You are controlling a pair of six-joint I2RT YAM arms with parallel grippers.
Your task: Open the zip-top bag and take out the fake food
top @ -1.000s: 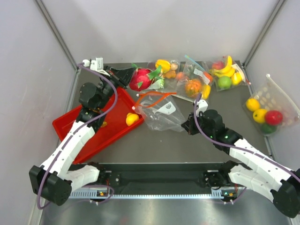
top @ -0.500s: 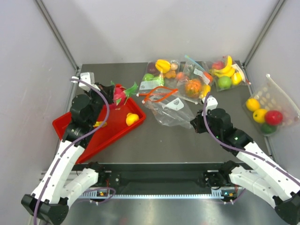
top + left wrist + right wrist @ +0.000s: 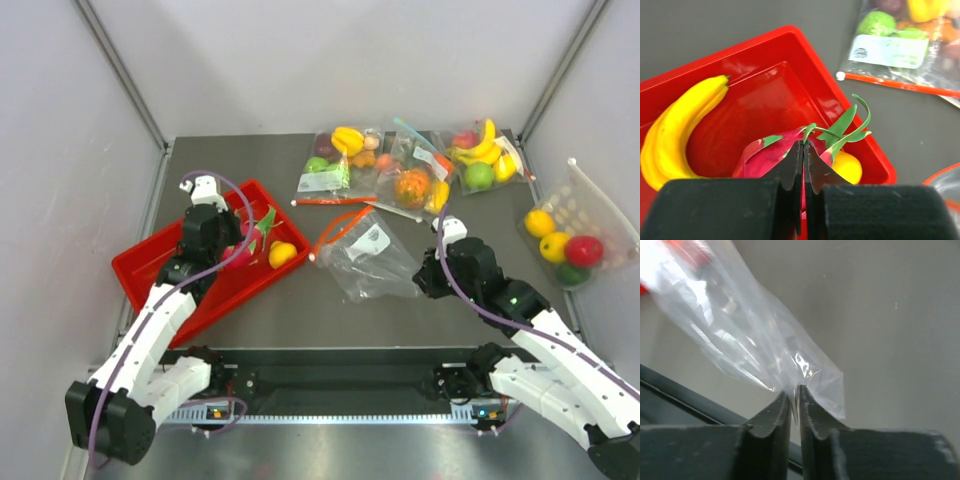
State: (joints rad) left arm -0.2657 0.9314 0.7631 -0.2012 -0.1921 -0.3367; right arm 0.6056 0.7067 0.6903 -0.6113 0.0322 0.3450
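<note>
The left fingers (image 3: 789, 170) pinch the dragon fruit (image 3: 765, 156) over the red tray (image 3: 765, 95) at centre left, beside the banana (image 3: 675, 135). The right fingers (image 3: 771, 422) clamp a corner of the zip-top bag (image 3: 370, 265), held above the counter (image 3: 330, 322) at frame centre.

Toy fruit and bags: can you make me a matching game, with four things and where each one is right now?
Things:
1. banana
2. dragon fruit
3. zip-top bag
4. dotted pouch

Places:
A. held in the left gripper
B. at the far right of the top view
C. lying loose in the red tray
D. pinched at a corner by the right gripper

Pairs: 1-C, 2-A, 3-D, 4-B
</note>
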